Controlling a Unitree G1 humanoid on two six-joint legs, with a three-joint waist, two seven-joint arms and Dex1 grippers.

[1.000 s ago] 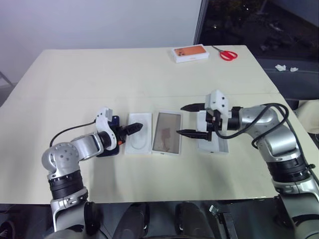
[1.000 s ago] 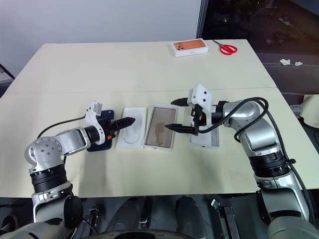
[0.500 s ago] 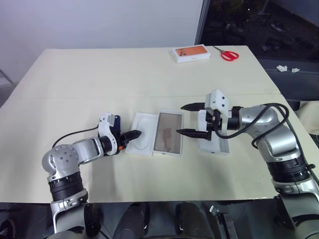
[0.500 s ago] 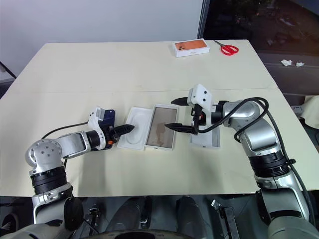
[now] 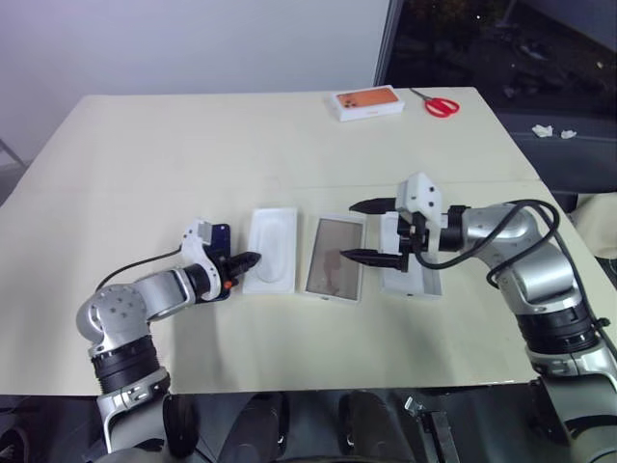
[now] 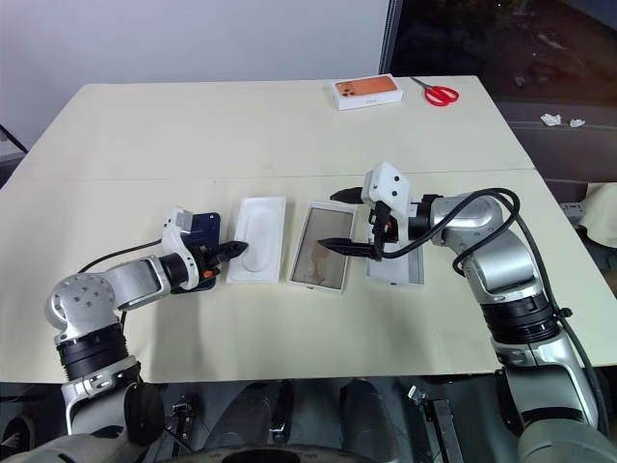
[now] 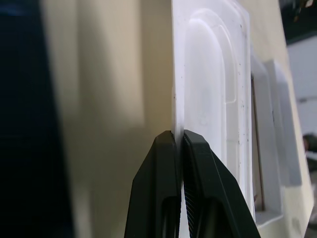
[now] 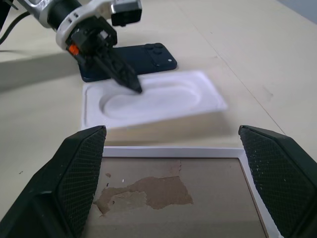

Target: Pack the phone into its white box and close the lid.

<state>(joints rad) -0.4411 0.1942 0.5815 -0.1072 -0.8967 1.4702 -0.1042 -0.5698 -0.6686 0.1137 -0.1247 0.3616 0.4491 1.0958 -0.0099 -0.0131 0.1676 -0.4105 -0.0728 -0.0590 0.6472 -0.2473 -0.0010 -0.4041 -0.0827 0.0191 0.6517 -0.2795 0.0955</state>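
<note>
Here, in the lower left of the head view, the left gripper has its jaws pinched shut on the near edge of the moulded insert, a thin white plastic sheet with a shallow oval recess; the wrist view shows that edge caught between the black ribbed fingers. Just behind the gripper, partly hidden by its white wrist block, lies the phone, a slim, glossy navy slab flat on the cream bench, its long axis running away from the camera. Any pick of it falls to the left arm, clearly the nearer one.

At centre frame sits the white box, a shallow tray with a scuffed tan floor, its long side roughly parallel to the insert's and a little apart from it. Right of it the right gripper hovers with jaws spread wide and empty, pointing left across the tray. Beneath that wrist rests the lid, plain white.

In the upper right corner lie an orange-topped box and red-handled scissors.
</note>
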